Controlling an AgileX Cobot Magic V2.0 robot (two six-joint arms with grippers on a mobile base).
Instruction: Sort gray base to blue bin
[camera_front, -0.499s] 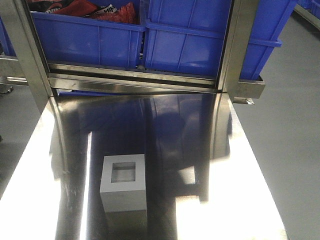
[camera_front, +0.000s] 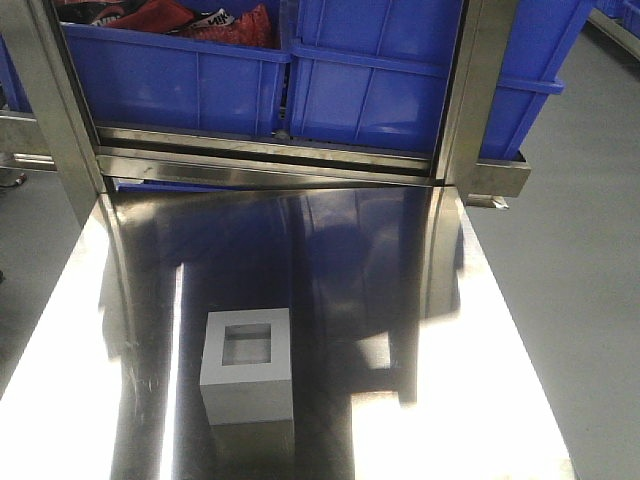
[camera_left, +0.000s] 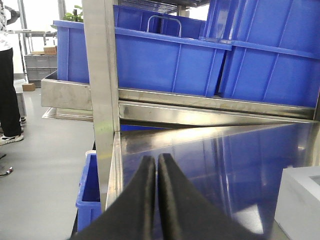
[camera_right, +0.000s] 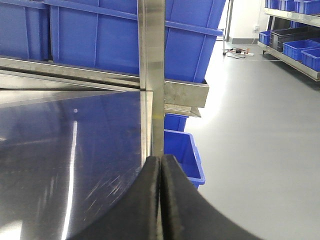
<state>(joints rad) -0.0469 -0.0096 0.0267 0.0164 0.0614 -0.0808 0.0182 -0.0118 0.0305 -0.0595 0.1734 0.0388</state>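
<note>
The gray base (camera_front: 248, 365) stands on the steel table (camera_front: 400, 300), near its front left, with the square recess facing up. Its corner also shows at the lower right of the left wrist view (camera_left: 300, 205). Large blue bins stand on the shelf behind the table: the left one (camera_front: 170, 85) holds red items and the blue bin beside it (camera_front: 375, 90) shows only its wall. My left gripper (camera_left: 156, 161) is shut and empty, to the left of the base. My right gripper (camera_right: 161, 160) is shut and empty over the table's right edge. Neither gripper shows in the front view.
Steel uprights (camera_front: 465, 90) frame the shelf at the table's back corners. A smaller blue bin sits on the floor off the left edge (camera_left: 89, 197), another off the right edge (camera_right: 184, 155). A person (camera_left: 7, 90) stands far left. Shelves with bins (camera_right: 295, 47) line the far right.
</note>
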